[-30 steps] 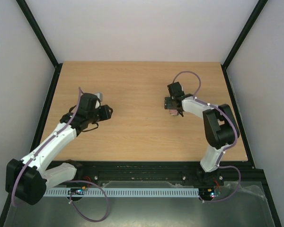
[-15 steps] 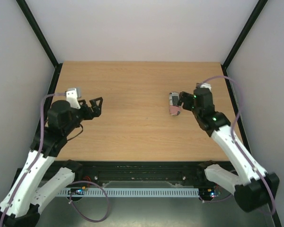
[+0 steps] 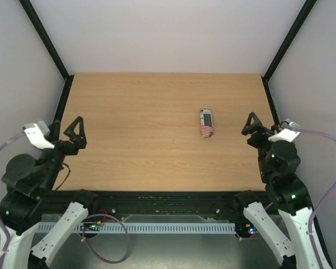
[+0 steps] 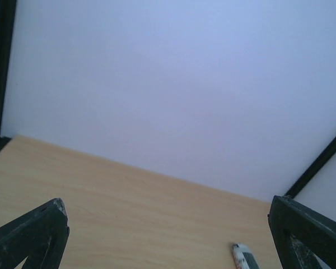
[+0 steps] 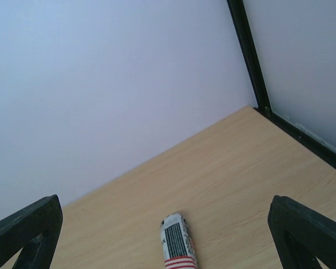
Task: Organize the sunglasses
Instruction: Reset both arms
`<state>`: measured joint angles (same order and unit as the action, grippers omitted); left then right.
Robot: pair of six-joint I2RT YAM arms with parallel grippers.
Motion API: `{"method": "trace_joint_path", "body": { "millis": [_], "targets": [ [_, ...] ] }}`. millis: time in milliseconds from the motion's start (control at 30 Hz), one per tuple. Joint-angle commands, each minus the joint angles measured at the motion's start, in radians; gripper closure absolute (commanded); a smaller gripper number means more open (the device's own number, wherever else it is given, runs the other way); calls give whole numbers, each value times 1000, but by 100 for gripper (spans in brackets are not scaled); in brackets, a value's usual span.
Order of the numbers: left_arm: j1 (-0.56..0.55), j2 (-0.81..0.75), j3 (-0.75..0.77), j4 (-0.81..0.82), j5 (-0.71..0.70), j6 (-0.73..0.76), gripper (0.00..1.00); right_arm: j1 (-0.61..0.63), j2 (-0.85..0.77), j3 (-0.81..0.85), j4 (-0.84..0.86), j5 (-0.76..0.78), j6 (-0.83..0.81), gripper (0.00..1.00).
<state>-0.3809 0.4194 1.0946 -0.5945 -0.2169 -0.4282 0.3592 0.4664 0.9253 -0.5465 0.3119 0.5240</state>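
Both wide and empty, the left gripper (image 3: 65, 130) and right gripper (image 3: 255, 125) are now pulled back to the lower corners, leaving the case (image 3: 206, 123) mid-right; tidying looks finished.

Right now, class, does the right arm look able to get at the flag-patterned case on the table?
Probably yes. The case lies alone on the table, and nothing stands between it and the right claw, which is open, near the table's right edge and pointed towards it.

case (image 3: 206, 123) | on table (image 3: 134, 112) | right of centre, mid-depth
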Motion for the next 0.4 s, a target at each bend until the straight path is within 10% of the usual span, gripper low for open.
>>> {"method": "trace_joint_path", "body": {
  "millis": [0, 367],
  "targets": [
    [5, -41, 34, -61, -83, 20, 1, -3, -64, 30, -30, 73, 4, 1],
    [6, -92, 7, -53, -64, 16, 1, -3, -107, 26, -11, 66, 1, 1]
  ]
}}
